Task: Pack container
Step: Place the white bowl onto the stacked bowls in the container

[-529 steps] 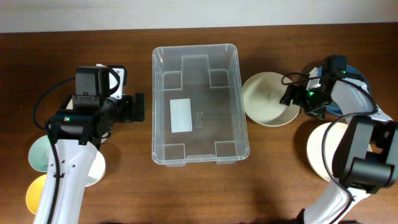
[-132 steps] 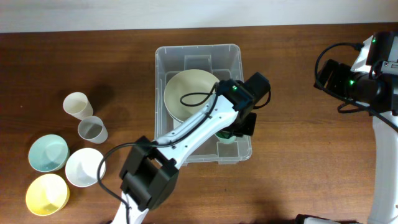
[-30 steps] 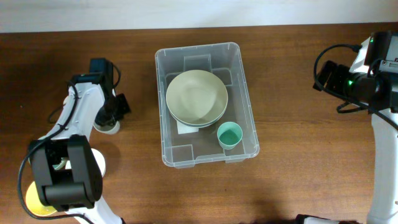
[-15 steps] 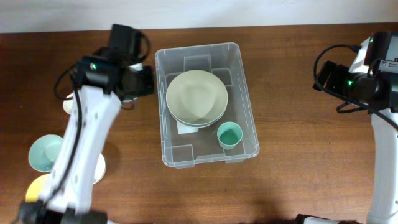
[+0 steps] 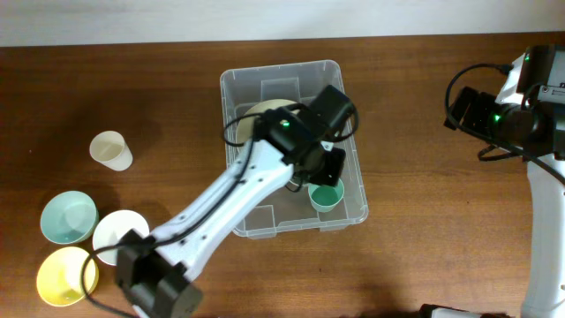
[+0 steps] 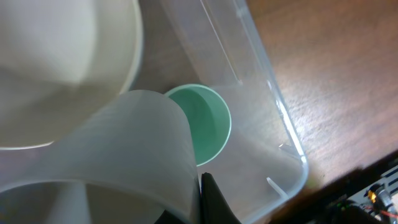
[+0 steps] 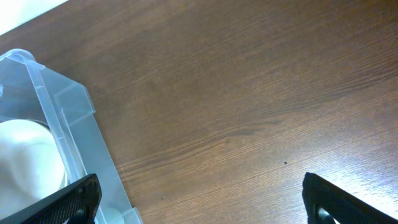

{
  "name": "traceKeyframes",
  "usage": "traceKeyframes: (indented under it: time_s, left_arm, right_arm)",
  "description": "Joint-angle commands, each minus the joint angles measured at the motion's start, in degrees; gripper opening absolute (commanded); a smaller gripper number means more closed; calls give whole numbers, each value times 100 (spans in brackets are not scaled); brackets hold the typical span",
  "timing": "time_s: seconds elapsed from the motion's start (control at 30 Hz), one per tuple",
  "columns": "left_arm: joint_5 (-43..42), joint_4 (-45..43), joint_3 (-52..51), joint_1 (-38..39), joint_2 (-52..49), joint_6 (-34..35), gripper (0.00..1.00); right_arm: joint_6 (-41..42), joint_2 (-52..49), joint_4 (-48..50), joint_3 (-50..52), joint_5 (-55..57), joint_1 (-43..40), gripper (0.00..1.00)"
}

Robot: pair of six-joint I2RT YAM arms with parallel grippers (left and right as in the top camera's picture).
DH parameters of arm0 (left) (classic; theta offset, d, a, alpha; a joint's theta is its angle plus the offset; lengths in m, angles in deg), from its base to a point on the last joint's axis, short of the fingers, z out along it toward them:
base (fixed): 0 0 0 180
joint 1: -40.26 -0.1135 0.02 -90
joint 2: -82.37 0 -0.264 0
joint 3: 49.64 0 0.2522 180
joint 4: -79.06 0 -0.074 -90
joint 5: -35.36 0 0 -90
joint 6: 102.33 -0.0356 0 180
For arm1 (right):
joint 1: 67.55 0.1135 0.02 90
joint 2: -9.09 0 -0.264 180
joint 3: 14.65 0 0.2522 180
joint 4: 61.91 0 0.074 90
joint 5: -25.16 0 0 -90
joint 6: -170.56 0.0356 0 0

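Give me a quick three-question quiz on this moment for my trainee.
1. True or false: the green cup stands outside the container.
2. What does the left gripper hold? A) a lid B) the translucent cup C) nothing
3. How many bowls stand on the table left of the container?
Key: 1 false, it stands inside; 2 B; 3 three: teal bowl, white bowl, yellow bowl.

The container (image 5: 279, 69) is a big see-through plastic box with a rounded rim. It sits flat on the brown worktop (image 5: 424, 177) in the middle, open on top and turned a little.
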Motion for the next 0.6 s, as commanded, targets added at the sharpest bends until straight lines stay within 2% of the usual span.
traceKeyframes:
  time_s: [0.0, 0.33, 0.37, 0.4, 0.47, 0.57]
  left_arm:
    - [-509, -22, -9, 179, -446, 52, 1]
    - [-564, -35, -9, 369, -710, 52, 1]
    - [-564, -26, -9, 369, -710, 52, 9]
    - [-564, -11, -9, 367, -710, 52, 37]
    - [-560, 107, 37, 356, -704, 50, 72]
    - [-105, 555, 363, 219, -660, 52, 76]
  right_arm:
    - [7, -22, 0, 4, -28, -17, 99]
    - [7, -22, 0, 4, -28, -17, 99]
    - [7, -22, 0, 4, -26, -17, 99]
    - [7, -22, 0, 4, -26, -17, 99]
    - [2, -22, -2, 4, -26, -17, 99]
    - [-103, -22, -63, 4, -26, -17, 99]
